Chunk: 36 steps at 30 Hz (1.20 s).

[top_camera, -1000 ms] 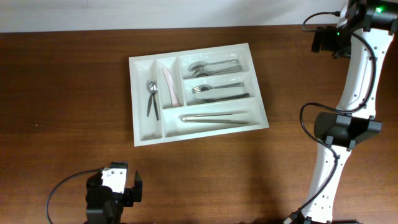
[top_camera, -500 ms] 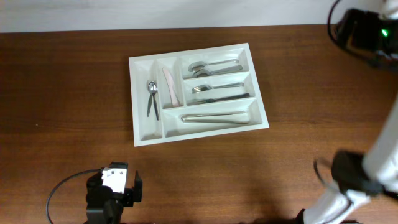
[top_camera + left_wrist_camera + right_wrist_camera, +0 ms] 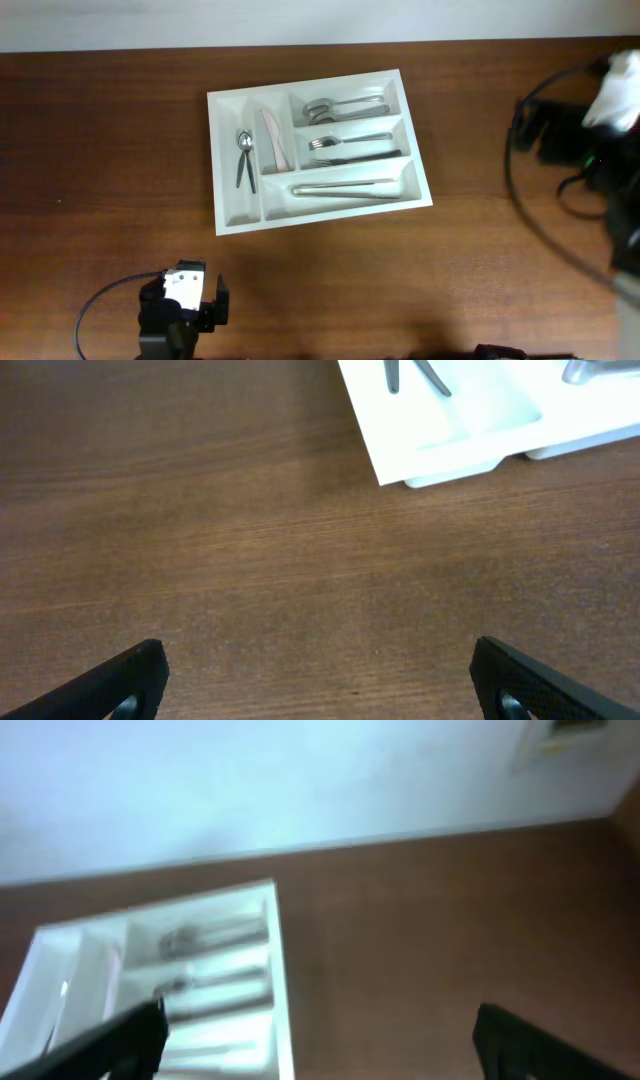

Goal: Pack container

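Bottom left of the overhead view: left tool (image 3: 186,292), jaws spread wide, gripping nothing, parked low over the bare table (image 3: 100,150). Same from its own wrist camera: left tool (image 3: 320,682) agape, only wood grain between the two dark fingertips.

Ahead and a little right of that tool: the container (image 3: 233,205), a white cutlery tray lying flat at mid-table, long axis running crosswise with a slight tilt. Shows just its near left corner at the top of the left wrist picture, container (image 3: 450,445), near but apart from the fingers.

Inside, left to right:
- two teaspoons (image 3: 243,150) in the first narrow slot
- a pale knife (image 3: 276,138) in the second
- spoons (image 3: 340,106) in the far long bay
- forks (image 3: 345,146) in the middle bay
- long steel pieces (image 3: 345,188) in the nearest bay, too thin to name

No loose cutlery in sight on the wood, so packing judged close to done.

Far right: right tool (image 3: 315,1042), likewise wide open and holding nothing, its arm blurred in the overhead view. Faces the container (image 3: 100,965) from beyond the short right end, well apart, tray down and to the left in its picture.

Judged nearer: the left arm, at the near left corner. Judged better lined up with the long bays: the right.
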Each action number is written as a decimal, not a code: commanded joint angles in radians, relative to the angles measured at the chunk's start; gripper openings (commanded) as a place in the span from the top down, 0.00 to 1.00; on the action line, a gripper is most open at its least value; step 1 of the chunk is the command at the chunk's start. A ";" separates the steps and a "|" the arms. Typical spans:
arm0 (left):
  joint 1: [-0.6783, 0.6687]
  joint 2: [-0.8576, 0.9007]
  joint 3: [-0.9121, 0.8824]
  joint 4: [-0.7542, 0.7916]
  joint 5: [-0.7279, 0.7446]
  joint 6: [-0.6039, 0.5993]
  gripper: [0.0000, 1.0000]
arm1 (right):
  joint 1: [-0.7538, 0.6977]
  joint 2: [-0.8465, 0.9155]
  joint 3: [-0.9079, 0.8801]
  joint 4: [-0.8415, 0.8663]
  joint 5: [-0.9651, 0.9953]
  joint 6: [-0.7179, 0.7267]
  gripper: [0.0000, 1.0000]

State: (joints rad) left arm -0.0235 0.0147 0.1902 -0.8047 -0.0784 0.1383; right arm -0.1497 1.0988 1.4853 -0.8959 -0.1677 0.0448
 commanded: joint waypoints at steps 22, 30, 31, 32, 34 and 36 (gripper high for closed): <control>-0.005 -0.010 -0.006 0.000 0.004 0.013 0.01 | 0.098 -0.892 -1.205 0.411 0.078 -0.021 0.01; -0.005 -0.010 -0.006 0.000 0.004 0.013 0.01 | 0.099 -0.989 -1.324 0.414 0.080 -0.042 0.01; -0.005 -0.010 -0.006 0.000 0.004 0.013 0.01 | 0.099 -1.004 -1.332 0.414 0.084 -0.042 0.01; -0.005 -0.010 -0.006 0.000 0.004 0.013 0.01 | 0.099 -1.016 -1.337 0.414 0.087 -0.042 0.01; -0.005 -0.010 -0.006 0.000 0.004 0.013 0.01 | 0.099 -1.043 -1.349 0.412 0.092 -0.042 0.01; -0.005 -0.010 -0.006 0.000 0.004 0.013 0.01 | 0.099 -1.065 -1.349 0.413 0.098 -0.062 0.01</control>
State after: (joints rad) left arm -0.0235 0.0147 0.1883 -0.8047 -0.0784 0.1387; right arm -0.0578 0.0673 0.1444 -0.4892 -0.0925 0.0116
